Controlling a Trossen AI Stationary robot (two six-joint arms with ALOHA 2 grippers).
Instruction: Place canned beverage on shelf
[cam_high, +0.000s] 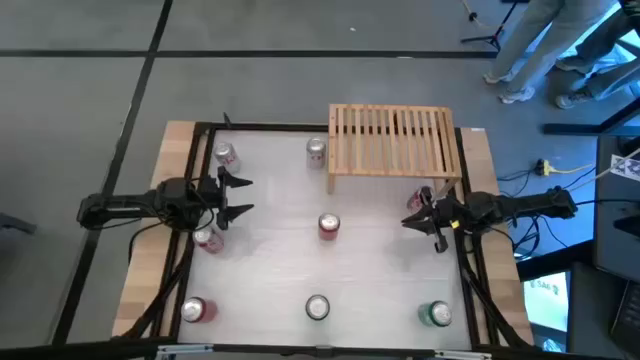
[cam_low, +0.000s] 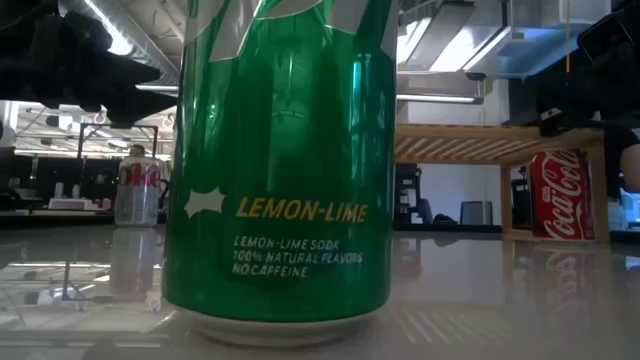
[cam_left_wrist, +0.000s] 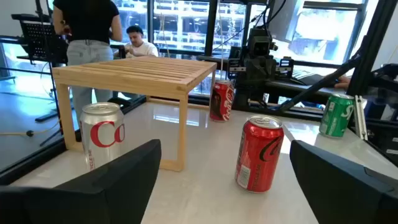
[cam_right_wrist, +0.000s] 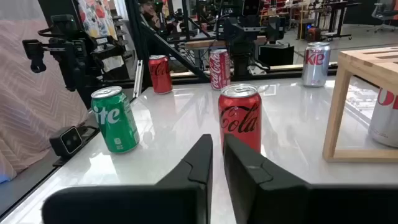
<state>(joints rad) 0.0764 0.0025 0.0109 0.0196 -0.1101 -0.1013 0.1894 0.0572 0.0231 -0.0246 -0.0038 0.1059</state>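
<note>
- Light-wood shelf (cam_high: 394, 140) stood at the back right of the table (cam_high: 270, 250), its slatted top bare: no can on it yet.
- Eight cans sat around the table, one red can (cam_high: 329, 226) in the middle, a silver can (cam_high: 316, 151) just beside the shelf's left end, a green can (cam_high: 435, 314) at the front right.
- Another red can (cam_left_wrist: 221, 99) stood by the shelf's right legs, next to the right gripper (cam_high: 422, 213); it looked part under the top, hard to be sure.
- Right gripper was empty, fingers pressed almost together, pointing at the middle red can.
- Left gripper (cam_high: 238, 196) hovered at the left side, spread wide, holding nothing.
- Task looked barely begun: grasp, lift and placing all remained.
</note>
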